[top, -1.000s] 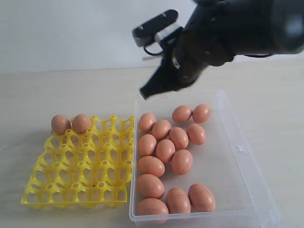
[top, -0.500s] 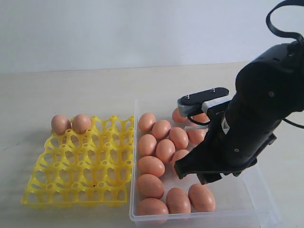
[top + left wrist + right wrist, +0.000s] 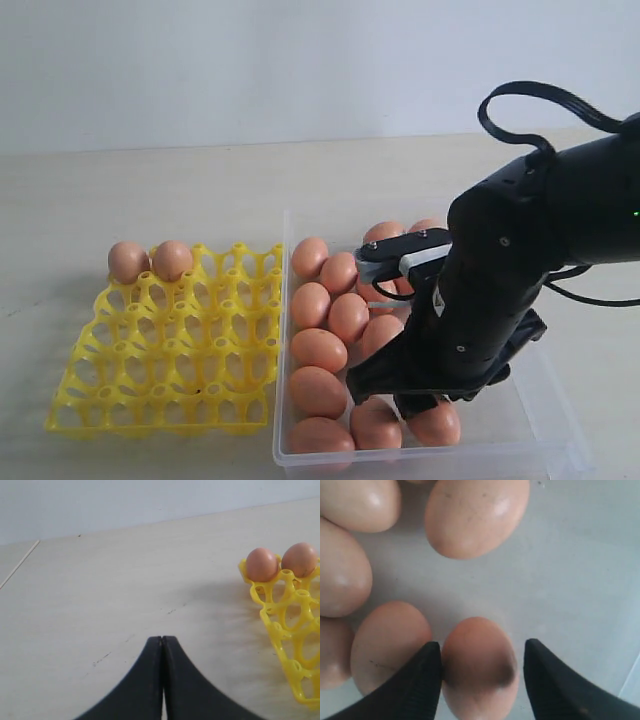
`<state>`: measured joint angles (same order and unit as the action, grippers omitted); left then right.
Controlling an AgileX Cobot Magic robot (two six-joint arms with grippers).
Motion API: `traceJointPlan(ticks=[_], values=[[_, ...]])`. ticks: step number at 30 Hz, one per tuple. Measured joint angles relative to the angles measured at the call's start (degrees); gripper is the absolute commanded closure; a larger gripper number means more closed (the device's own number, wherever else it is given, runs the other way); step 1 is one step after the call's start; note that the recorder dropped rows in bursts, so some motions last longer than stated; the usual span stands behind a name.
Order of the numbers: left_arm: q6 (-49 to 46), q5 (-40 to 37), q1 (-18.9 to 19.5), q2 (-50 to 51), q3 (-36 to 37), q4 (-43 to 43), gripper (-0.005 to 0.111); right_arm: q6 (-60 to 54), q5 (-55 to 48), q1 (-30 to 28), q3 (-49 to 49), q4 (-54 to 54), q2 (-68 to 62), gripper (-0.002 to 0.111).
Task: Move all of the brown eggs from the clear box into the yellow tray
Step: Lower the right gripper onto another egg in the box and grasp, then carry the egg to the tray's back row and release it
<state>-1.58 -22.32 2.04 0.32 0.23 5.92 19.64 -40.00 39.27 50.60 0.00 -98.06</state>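
My right gripper (image 3: pixel 482 644) is spread wide and has nothing clamped. Its two black fingers (image 3: pixel 420 680) straddle one brown egg (image 3: pixel 477 667): one finger sits right against the shell, while a sliver of bare floor shows between the shell and the other (so the egg is bracketed, not gripped). This egg lies on the floor of the clear box (image 3: pixel 525 405), in its near row, close to a neighbouring egg (image 3: pixel 387 640) on one side and with open floor on the other. From the exterior view my arm hangs low over the near right part of the box and hides some of the eggs. The other brown eggs (image 3: pixel 330 315) cluster along the box's left half.

Just left of the box is the yellow tray (image 3: pixel 150 350), with two eggs (image 3: pixel 128 260) seated side by side in its far left cells.

My left gripper (image 3: pixel 162 641) is pinched together on nothing, above bare table (image 3: pixel 100 580) left of the tray.
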Motion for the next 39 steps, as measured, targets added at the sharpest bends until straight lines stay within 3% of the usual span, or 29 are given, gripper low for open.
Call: traceJointPlan(ticks=[4, 6, 8, 12, 18, 21, 26, 31, 39], values=[[0.0, 0.0, 0.0, 0.0, 0.0, 0.0, 0.107, -1.6, 0.9, 0.0, 0.0, 0.0, -2.9, 0.047], [0.0, 0.0, 0.0, 0.0, 0.0, 0.0, 0.107, -2.2, 1.0, 0.0, 0.0, -0.4, -4.2, 0.050], [0.0, 0.0, 0.0, 0.0, 0.0, 0.0, 0.107, -2.5, 1.1, 0.0, 0.0, -0.6, -5.3, 0.062], [0.0, 0.0, 0.0, 0.0, 0.0, 0.0, 0.107, -2.6, 1.3, 0.0, 0.0, -1.1, -5.5, 0.106], [0.0, 0.0, 0.0, 0.0, 0.0, 0.0, 0.107, -2.6, 3.1, 0.0, -0.1, -4.5, -1.8, 0.108], [0.0, 0.0, 0.0, 0.0, 0.0, 0.0, 0.107, -3.8, 10.6, 0.0, -0.1, -7.6, 2.8, 0.108], [0.0, 0.0, 0.0, 0.0, 0.0, 0.0, 0.107, -8.2, 40.5, 0.0, -0.1, -10.9, 4.7, 0.108], [0.0, 0.0, 0.0, 0.0, 0.0, 0.0, 0.107, -8.0, 64.9, 0.0, 1.4, -19.2, -4.4, 0.108], [0.0, 0.0, 0.0, 0.0, 0.0, 0.0, 0.107, 3.4, 72.9, 0.0, 14.5, -28.6, -22.5, 0.108]])
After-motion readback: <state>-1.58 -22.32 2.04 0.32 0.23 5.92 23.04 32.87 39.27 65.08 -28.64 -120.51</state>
